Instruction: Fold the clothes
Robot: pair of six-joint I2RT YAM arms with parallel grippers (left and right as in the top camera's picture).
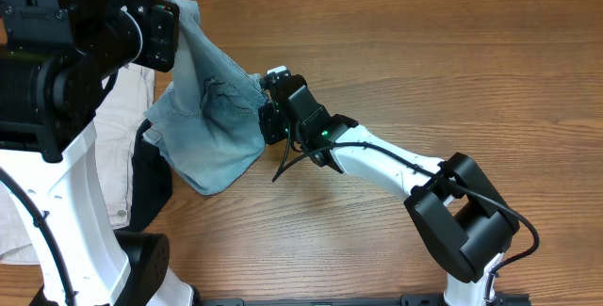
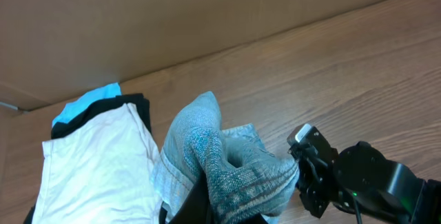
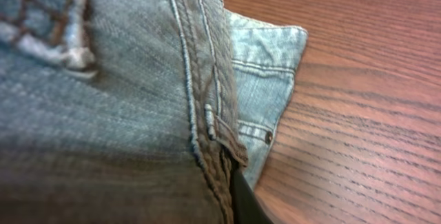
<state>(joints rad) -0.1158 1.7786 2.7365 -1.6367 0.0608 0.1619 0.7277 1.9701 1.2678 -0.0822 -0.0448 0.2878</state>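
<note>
The light blue denim shorts (image 1: 209, 118) hang bunched between my two grippers at the left of the table. My left gripper (image 1: 170, 14) is shut on one upper corner of the shorts (image 2: 234, 172) and holds it raised. My right gripper (image 1: 268, 108) is shut on the shorts' right edge, with thick seamed denim (image 3: 138, 114) filling its wrist view and one dark finger (image 3: 244, 200) showing under the fabric. The lower part of the shorts sags onto the table.
Beige shorts (image 1: 118, 146) lie at the left beneath the left arm, also in the left wrist view (image 2: 96, 162). A black garment (image 1: 151, 179) lies under them, with a bright blue cloth (image 2: 86, 103) beside it. A cardboard wall (image 2: 138, 24) stands behind the wooden table (image 1: 424, 52).
</note>
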